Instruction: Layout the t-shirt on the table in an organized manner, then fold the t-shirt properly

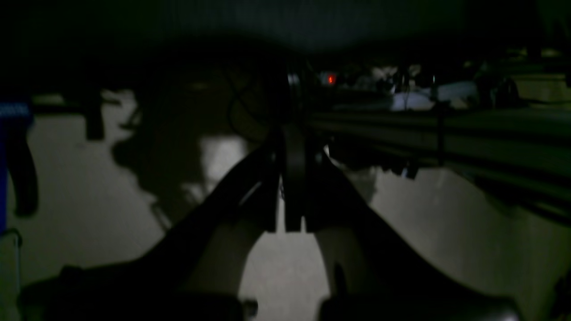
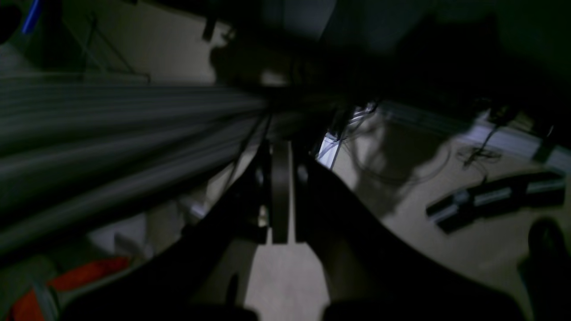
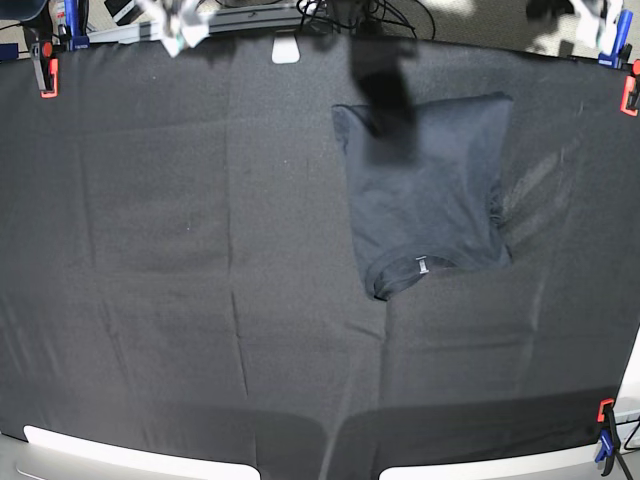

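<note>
1. Left gripper (image 1: pixel 287 225): I see its jaws pressed together, nothing between them. It hangs over pale floor, above table level.
2. Right gripper (image 2: pixel 280 238): same story, jaws closed flat, nothing held, pale floor under it.
3. Both grippers show, blurred, at the far edge of the base view; both arms are off the table (image 3: pixel 150 250).
4. Shirt (image 3: pixel 430 190) lies on the black cloth, right of centre, toward the far edge. It's folded into a compact, roughly rectangular shape, collar toward the near side with the white tag (image 3: pixel 422 266) showing.
5. A dark blurred shape (image 3: pixel 385 95) overlaps the shirt's far-left corner in the base view; I can't tell what it is.
6. No containers in any view.
7. Only the base view shows the shirt; it also shows the cloth and clamps (image 3: pixel 45 75) at the table corners.
8. Only the left wrist view shows a small red light (image 1: pixel 330 80) and a rail (image 1: pixel 424 133) running off to the right; very dark, little else readable.
9. Only the right wrist view shows a power strip (image 2: pixel 495 198) and loose cables (image 2: pixel 479 154) on the floor, plus something orange (image 2: pixel 67 283) at lower left.
</note>
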